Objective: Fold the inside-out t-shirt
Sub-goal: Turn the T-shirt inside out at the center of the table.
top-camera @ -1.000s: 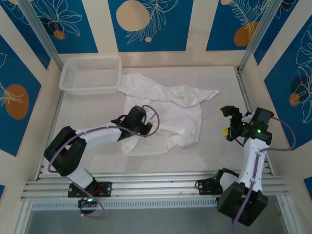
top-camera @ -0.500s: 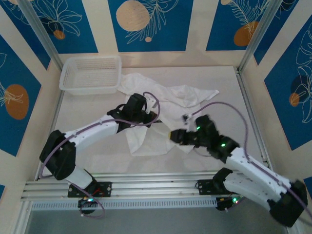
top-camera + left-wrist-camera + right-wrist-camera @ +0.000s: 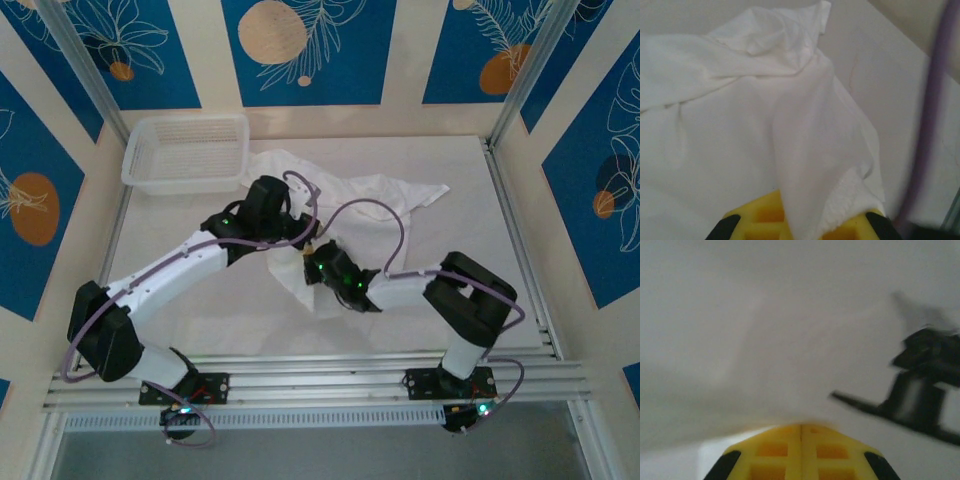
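Both tools worked at the inside-out t-shirt (image 3: 390, 195), which lay crumpled mid-counter (image 3: 200, 310) beside the basket (image 3: 185, 150), with the left tool (image 3: 300, 240) near the right tool (image 3: 318, 262). From the left wrist, I saw the left tool (image 3: 800, 227) clenched on a limp fold. From the right wrist, the right tool (image 3: 801, 440) was pressed shut against fabric, though I couldn't confirm a pinch. I judged the shirt soft, light and floppy, best taken by its hems or shoulder seams.

White links and black joints on the left arm (image 3: 170, 272) and right arm (image 3: 400, 292), purple cables looping off both, green lights glowing; right gripper (image 3: 801, 427) fingers bright yellow, square-pocketed
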